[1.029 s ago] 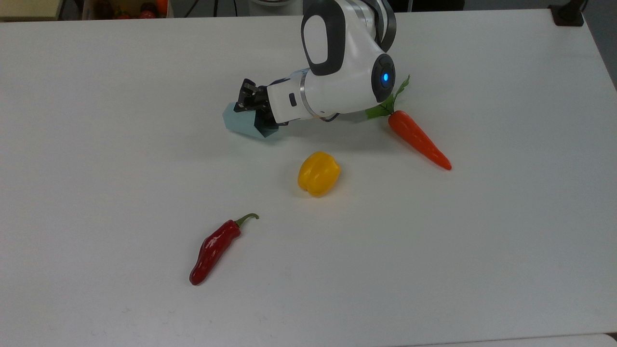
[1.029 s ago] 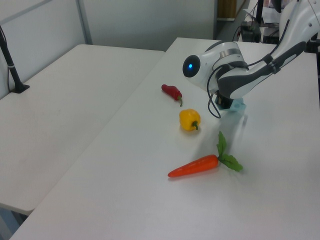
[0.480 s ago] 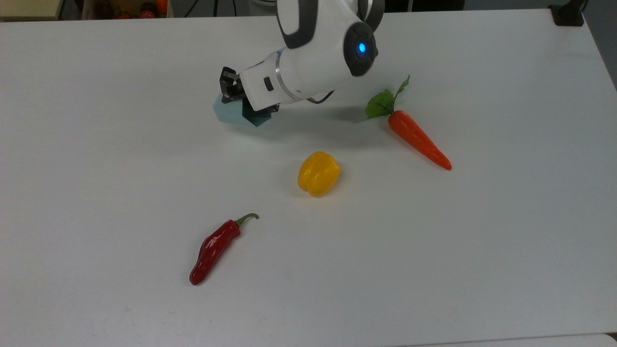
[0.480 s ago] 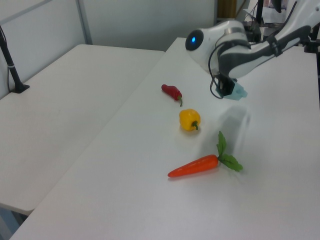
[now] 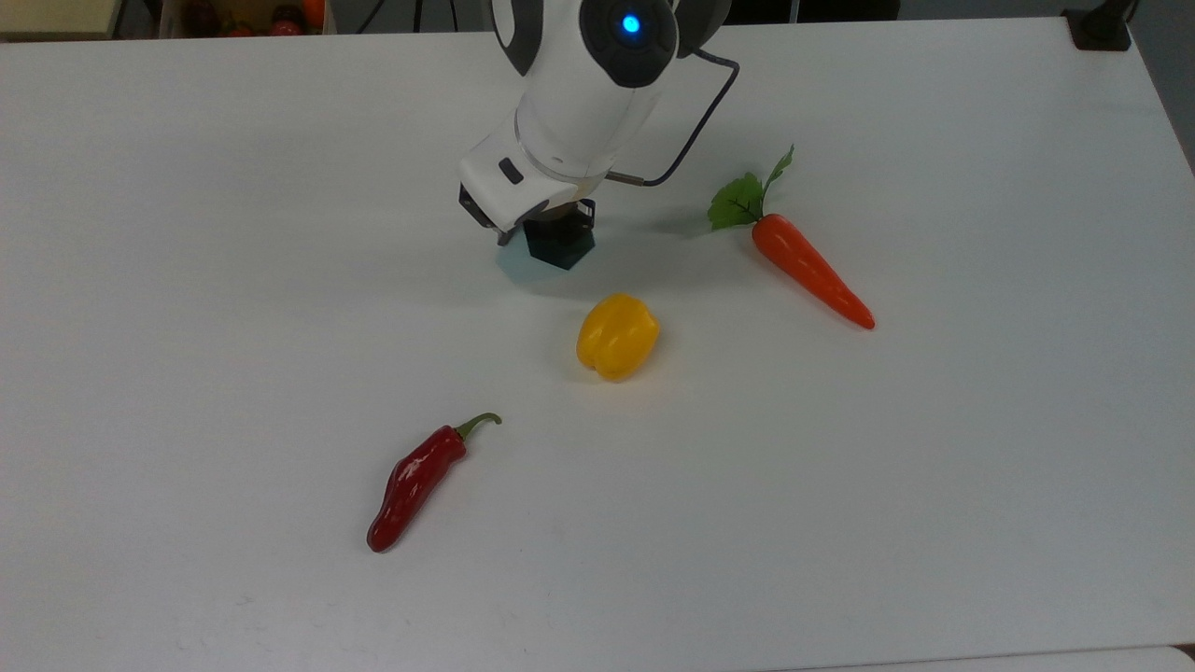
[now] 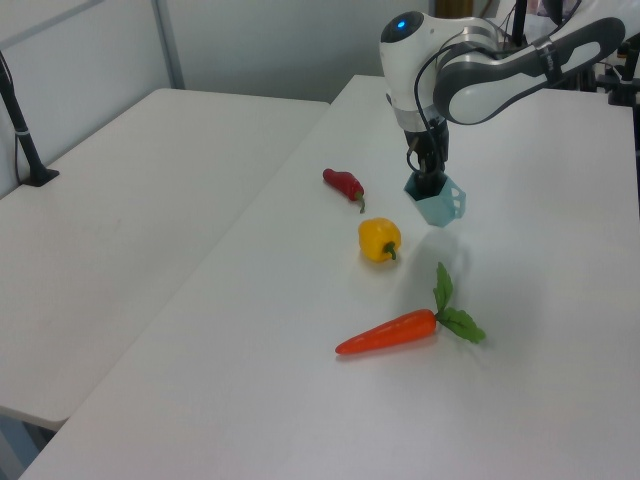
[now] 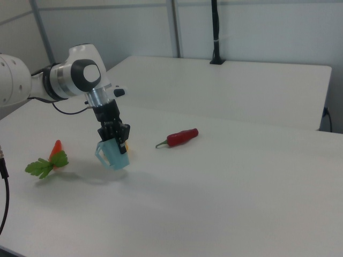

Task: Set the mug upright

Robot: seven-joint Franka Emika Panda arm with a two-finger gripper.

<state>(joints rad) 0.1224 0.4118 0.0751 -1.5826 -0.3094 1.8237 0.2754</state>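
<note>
Nearest the top view's bottom edge of the table (image 5: 934, 523) you have the red chili (image 5: 415, 483), lying toward the top view's left. Next back is the yellow pepper (image 5: 617, 335), near the middle. The carrot (image 5: 810, 269) sits toward the top view's right, leaves pointing at the far edge.

Farther in, your gripper (image 7: 114, 136) points down at a slant, its fingers closed on the rim of the mug (image 7: 113, 155): one finger inside the opening, one outside. The mug hangs mouth up, slightly tilted, just behind the yellow pepper in the top view. In the right view its base looks clear of the table, with a shadow under it; contact can't be confirmed. The left view shows the mug (image 6: 436, 201) beside the pepper.
</note>
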